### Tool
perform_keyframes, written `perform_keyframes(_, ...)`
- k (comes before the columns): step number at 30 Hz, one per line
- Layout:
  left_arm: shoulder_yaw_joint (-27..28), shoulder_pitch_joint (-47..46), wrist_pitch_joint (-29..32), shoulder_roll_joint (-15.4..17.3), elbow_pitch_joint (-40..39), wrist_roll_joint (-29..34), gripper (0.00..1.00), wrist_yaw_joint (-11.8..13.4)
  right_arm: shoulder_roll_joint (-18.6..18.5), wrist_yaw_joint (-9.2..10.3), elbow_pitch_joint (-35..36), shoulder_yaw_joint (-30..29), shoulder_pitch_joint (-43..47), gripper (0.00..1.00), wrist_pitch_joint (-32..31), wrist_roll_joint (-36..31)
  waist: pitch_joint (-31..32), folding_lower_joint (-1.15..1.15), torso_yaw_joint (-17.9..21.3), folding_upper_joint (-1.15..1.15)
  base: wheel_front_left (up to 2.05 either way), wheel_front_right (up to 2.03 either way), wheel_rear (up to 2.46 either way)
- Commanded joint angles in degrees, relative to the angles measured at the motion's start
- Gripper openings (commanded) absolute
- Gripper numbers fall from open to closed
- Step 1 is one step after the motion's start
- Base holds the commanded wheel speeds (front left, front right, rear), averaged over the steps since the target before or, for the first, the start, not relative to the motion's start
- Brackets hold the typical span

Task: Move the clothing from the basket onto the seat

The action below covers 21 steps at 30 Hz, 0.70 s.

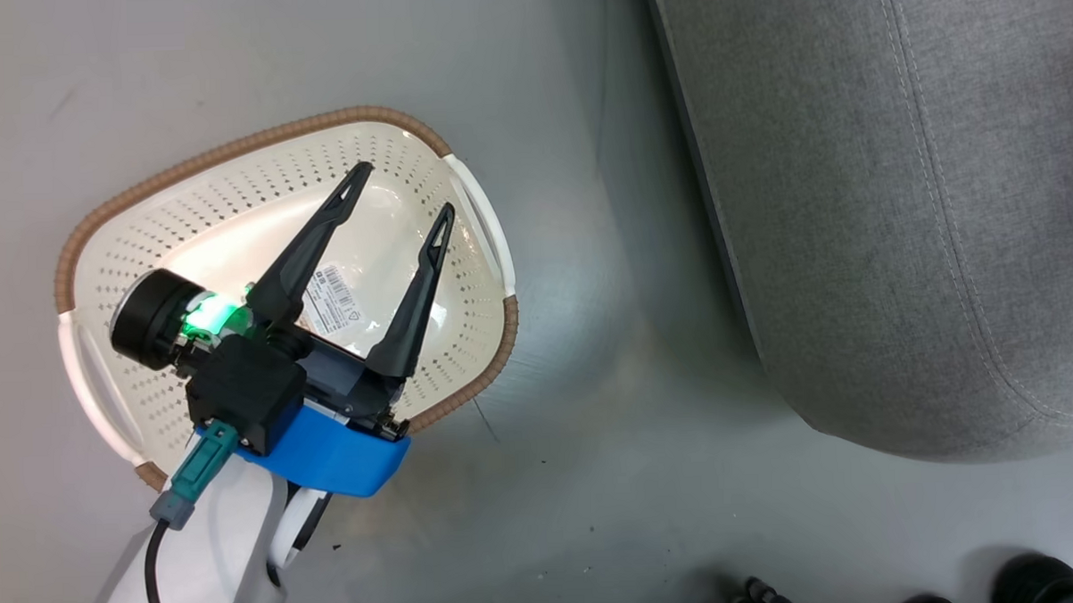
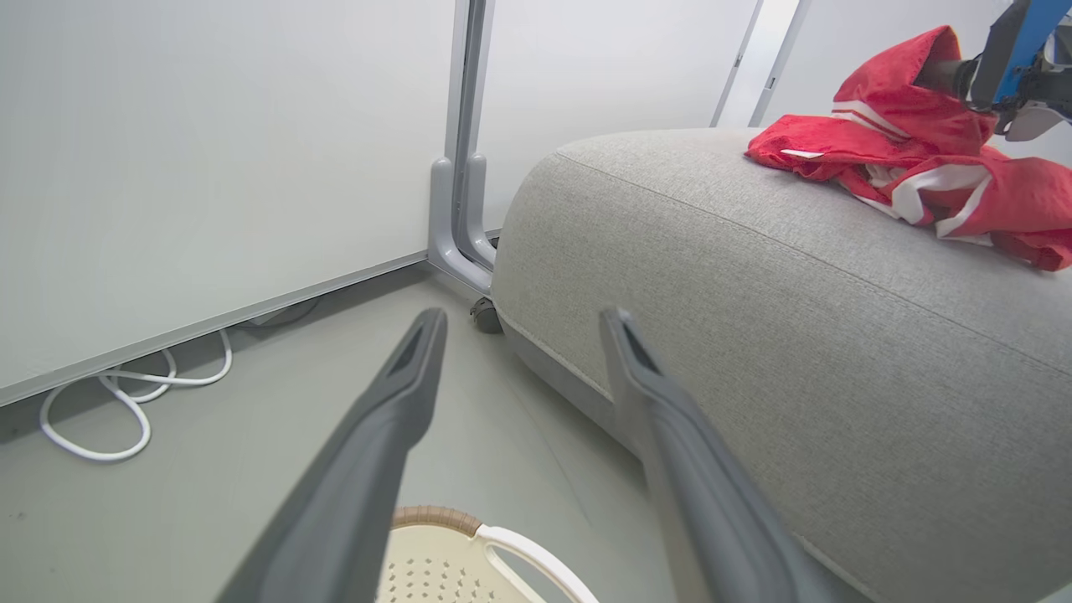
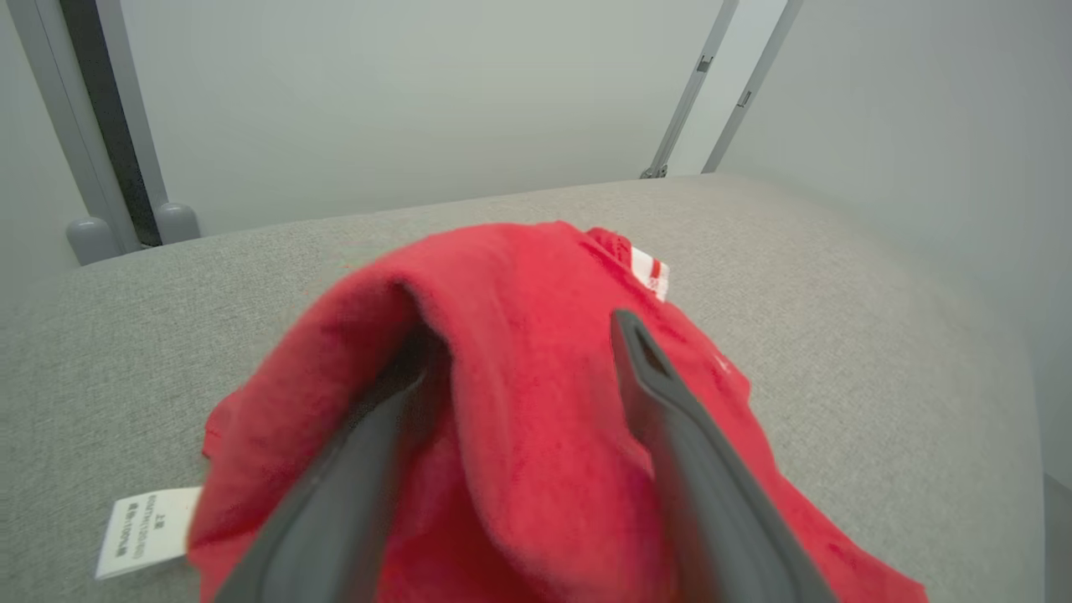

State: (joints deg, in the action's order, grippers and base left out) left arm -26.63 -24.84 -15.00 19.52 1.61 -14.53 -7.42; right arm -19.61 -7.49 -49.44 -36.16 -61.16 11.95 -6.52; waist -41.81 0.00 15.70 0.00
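The basket (image 1: 229, 192) is made of smooth, shiny cream plastic full of small holes, and its rim (image 1: 254, 143) is wrapped in a brown woven-looking band. A paper sticker (image 1: 333, 300) is stuck inside it. The seat (image 1: 899, 191) is covered in rough, matt grey cloth with stitched seams. The clothing (image 3: 519, 352) is made of soft, fuzzy red cloth. The floor (image 1: 596, 478) is smooth and a little shiny.
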Motion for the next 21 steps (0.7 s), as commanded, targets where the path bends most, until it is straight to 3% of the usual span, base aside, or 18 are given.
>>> perform_keyframes(1,0.1,-0.8,-0.3,-0.4,0.2,-0.1,1.00,-0.1,-0.3,-0.01,0.0,0.2,-0.3,1.00,0.5,-0.3,0.9,0.00,-0.6,0.00,0.00,0.00,0.00)
perform_keyframes(13,1.2,3.0,-0.3,-4.7,4.7,-1.8,1.00,-0.1,2.5,-0.01,3.6,2.8,8.5,1.00,1.8,-5.7,11.7,0.00,-3.3,0.00,0.00,0.00,0.00)
perform_keyframes(21,3.5,7.8,-0.3,-8.1,8.1,-3.2,1.00,-0.1,5.2,-0.01,8.2,5.7,17.7,1.00,2.4,-4.9,21.4,0.00,-6.1,0.00,0.00,0.00,0.00)
